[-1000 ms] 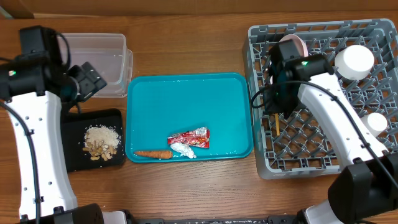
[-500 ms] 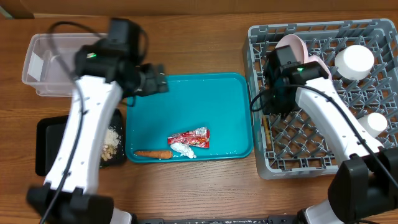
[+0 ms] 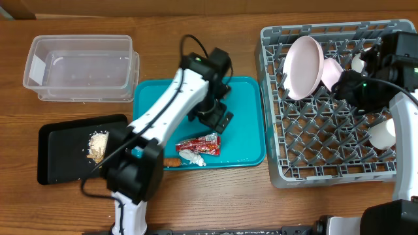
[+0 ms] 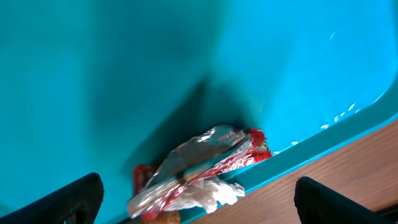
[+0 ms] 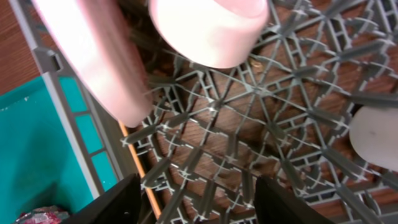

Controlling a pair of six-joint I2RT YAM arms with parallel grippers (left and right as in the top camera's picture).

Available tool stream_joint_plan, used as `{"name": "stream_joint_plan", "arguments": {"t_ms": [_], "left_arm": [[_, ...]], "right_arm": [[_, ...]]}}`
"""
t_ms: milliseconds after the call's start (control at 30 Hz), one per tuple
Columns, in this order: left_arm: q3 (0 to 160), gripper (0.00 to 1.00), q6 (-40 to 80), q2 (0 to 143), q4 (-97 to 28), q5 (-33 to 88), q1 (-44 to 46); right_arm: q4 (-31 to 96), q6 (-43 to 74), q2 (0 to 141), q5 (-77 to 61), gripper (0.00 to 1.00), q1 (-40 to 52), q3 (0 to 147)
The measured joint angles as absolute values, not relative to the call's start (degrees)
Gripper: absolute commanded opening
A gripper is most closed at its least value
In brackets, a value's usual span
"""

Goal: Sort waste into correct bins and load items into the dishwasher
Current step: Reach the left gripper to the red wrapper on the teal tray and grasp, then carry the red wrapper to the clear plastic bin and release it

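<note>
Left wrist view: red wrapper [image 4: 208,155] lies crumpled by teal tray [image 4: 124,62] rim, tissue [image 4: 208,193] touching.
Prob. light, crinkly, slippery foil – pinch a raised fold, pref. middle. Left tool [image 4: 198,205] spread wide above it; right tool [image 5: 199,202] also spread, empty, over rack [image 5: 249,124].

White arm links [image 3: 163,108], black joints [image 3: 210,65]

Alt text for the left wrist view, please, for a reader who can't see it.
A crinkled red snack wrapper lies on a teal tray close to its rim, with a crumpled white tissue touching it. The left pincer is wide open and empty, its two dark fingertips at the bottom corners; the wooden table shows at lower right.
</note>
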State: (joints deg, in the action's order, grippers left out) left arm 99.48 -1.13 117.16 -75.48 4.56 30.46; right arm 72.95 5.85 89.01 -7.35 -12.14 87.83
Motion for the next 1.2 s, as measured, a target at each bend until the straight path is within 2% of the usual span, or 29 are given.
{"name": "stream_joint_plan", "arguments": {"t_ms": [100, 367, 433, 533, 600, 700, 733, 767, 1033, 1200], "left_arm": [[99.48, 0.96, -3.49, 121.56, -77.23, 4.54, 31.42], [99.48, 0.60, -5.30, 123.87, -78.54, 5.45, 31.42], [99.48, 0.66, -5.13, 123.87, -78.41, 5.93, 31.42], [99.46, 0.65, -5.08, 123.87, -78.65, 6.07, 31.44], [98.94, 0.62, -5.08, 123.87, -78.39, 6.07, 31.48], [96.49, 0.51, -5.02, 123.87, -77.89, 6.26, 31.64], [96.01, 0.34, -5.04, 123.87, -77.73, 6.59, 31.66], [95.79, 0.04, -5.13, 123.87, -77.73, 6.92, 31.77], [96.01, 0.04, -4.40, 123.90, -77.28, 7.29, 31.73], [106.76, 0.04, -0.67, 124.07, -82.76, 4.51, 27.90]], "right_arm": [[72.93, 5.98, 89.01, -7.68, 0.61, -12.93, 87.83], [72.99, 5.96, 89.01, -8.19, 0.62, -12.93, 87.83], [73.01, 5.96, 89.01, -8.19, 0.61, -12.93, 87.83], [73.10, 5.96, 89.01, -8.16, 0.61, -12.93, 87.83], [73.10, 5.96, 89.01, -8.19, 0.62, -12.93, 87.83], [73.10, 5.96, 89.01, -8.19, 0.61, -12.93, 87.83], [73.10, 5.98, 89.01, -8.19, 0.62, -12.93, 87.83], [73.10, 5.96, 89.01, -8.19, 0.62, -12.93, 87.83], [73.23, 5.98, 89.01, -8.19, 0.61, -12.93, 87.83], [73.54, 5.98, 89.01, -8.19, 0.62, -12.93, 87.83]]}}
